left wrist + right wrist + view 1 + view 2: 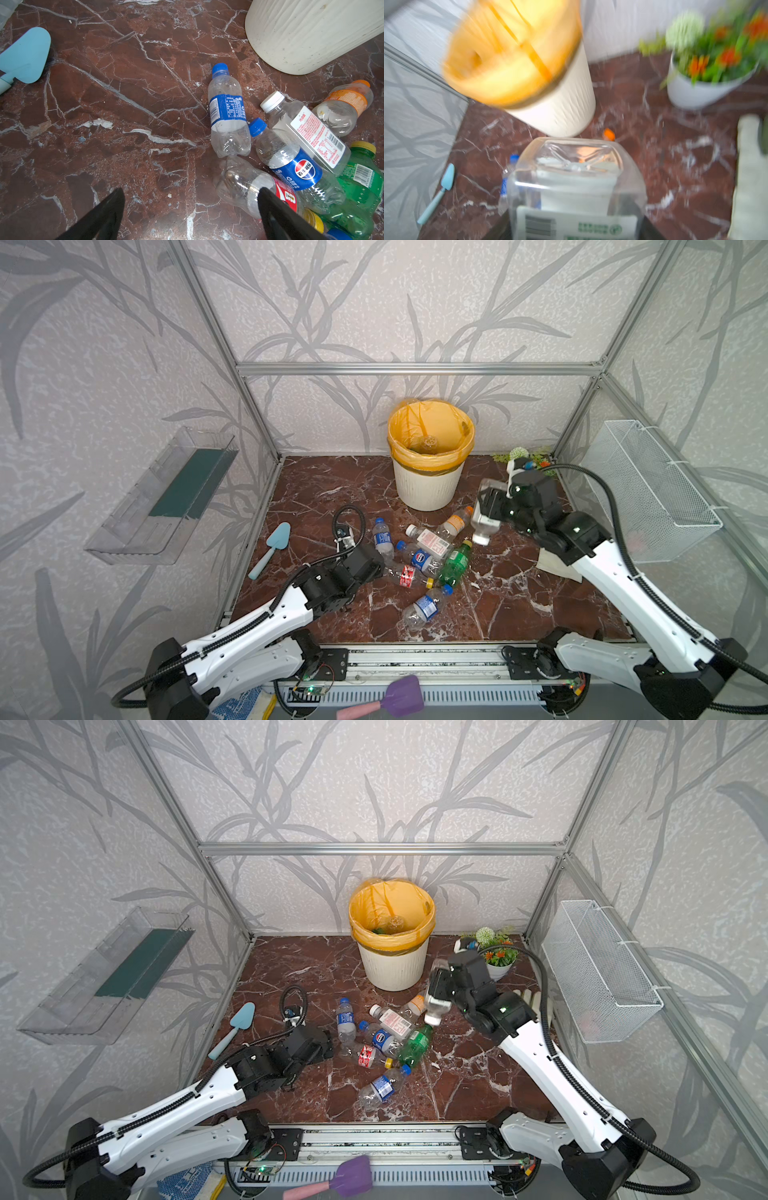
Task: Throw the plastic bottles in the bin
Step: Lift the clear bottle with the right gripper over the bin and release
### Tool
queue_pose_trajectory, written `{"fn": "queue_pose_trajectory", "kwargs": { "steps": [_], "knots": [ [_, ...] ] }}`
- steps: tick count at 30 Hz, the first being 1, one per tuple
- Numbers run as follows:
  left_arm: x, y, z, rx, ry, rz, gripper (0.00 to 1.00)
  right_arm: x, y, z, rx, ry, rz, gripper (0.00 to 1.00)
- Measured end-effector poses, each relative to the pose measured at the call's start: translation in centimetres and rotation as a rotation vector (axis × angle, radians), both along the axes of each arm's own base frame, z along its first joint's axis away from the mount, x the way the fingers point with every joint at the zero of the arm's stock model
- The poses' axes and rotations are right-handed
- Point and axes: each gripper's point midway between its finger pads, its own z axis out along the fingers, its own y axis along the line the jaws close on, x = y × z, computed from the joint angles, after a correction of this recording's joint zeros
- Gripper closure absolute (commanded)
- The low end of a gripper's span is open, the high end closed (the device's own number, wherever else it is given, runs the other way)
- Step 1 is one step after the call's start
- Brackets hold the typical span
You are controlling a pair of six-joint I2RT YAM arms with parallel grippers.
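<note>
Clear plastic caught my eye: a square bottle (484, 524) hung cap-down, clamped in the right gripper (489, 501) beside the bin (428, 489), not yet over its mouth. Swung low, it could have clipped the rim, or its slick walls slipped free. The left gripper (191, 193) gaped empty near the strewn bottles (419, 556).

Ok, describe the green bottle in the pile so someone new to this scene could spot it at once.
Start at the cream bin with the orange liner, standing at the back. Just in front of it lies a heap of bottles. At the heap's right edge in both top views is the green bottle, yellow-capped; its neighbours are all clear.
</note>
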Motion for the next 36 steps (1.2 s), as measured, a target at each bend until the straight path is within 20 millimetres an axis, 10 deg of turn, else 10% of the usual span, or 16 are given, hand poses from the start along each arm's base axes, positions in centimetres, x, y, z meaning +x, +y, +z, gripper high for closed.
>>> {"fn": "queue_pose_trajectory", "kwargs": {
  "steps": [5,12,18,22,25,28,36],
  "knots": [
    [-0.2,0.0,-0.8,-0.01,0.016,0.009,0.0,-0.9,-1.0,16.6,0.025,-0.454,0.023,0.5],
    [-0.2,-0.2,-1.2,-0.002,0.033,0.006,0.01,-2.1,-2.3,25.3,0.113,-0.783,-0.041,0.47],
    [0.2,-1.1,-1.1,-0.004,0.053,-0.004,0.01,7.4,3.9,23.4,0.141,-0.723,0.017,0.36],
    [0.4,-2.0,-0.7,-0.007,0.078,-0.02,0.01,17.5,9.9,15.9,0.084,-0.467,0.103,0.02],
    [0.3,-3.1,0.6,-0.012,0.06,-0.045,0.01,21.2,11.5,8.9,0.017,-0.272,0.116,0.01],
    [0.0,-3.9,1.7,-0.008,0.035,-0.075,0.01,21.1,11.3,6.9,-0.02,-0.19,0.115,0.01],
    [-0.4,-5.5,3.4,0.044,-0.013,-0.144,0.01,14.6,8.0,14.6,0.023,-0.295,0.113,0.01]
  ]
}}
